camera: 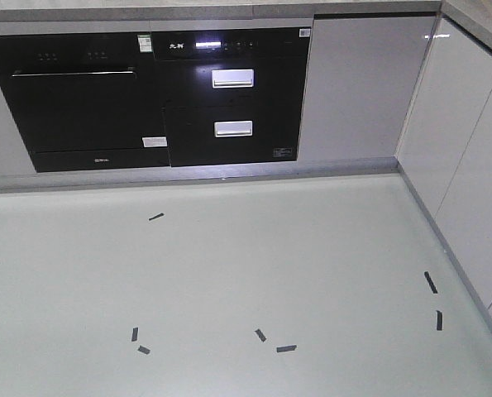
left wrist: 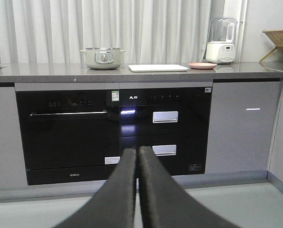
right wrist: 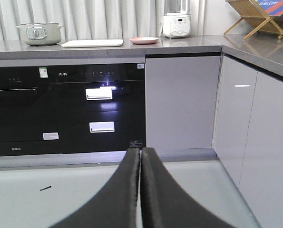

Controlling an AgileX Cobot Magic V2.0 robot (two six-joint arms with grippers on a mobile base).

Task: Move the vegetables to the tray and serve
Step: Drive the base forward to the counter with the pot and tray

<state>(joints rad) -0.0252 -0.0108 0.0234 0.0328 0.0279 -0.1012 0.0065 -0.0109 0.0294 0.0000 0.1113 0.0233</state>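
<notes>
Grey counter (left wrist: 36, 73) over black ovens (left wrist: 67, 133), pale taped floor (camera: 229, 273), white curtains (left wrist: 60, 28) behind.

1. No text can be read anywhere.
2. The black oven (left wrist: 67, 133) has a white mark at its 6 o'clock edge, too small to read.
3. The drawer appliance (left wrist: 179, 137) shows blurred white characters at 11 o'clock.

front view angled down; wrist views face counter (left wrist: 60, 72)

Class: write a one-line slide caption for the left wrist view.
Shut left gripper faces the kitchen counter, where a white tray sits between a green pot and a pink plate.
</notes>
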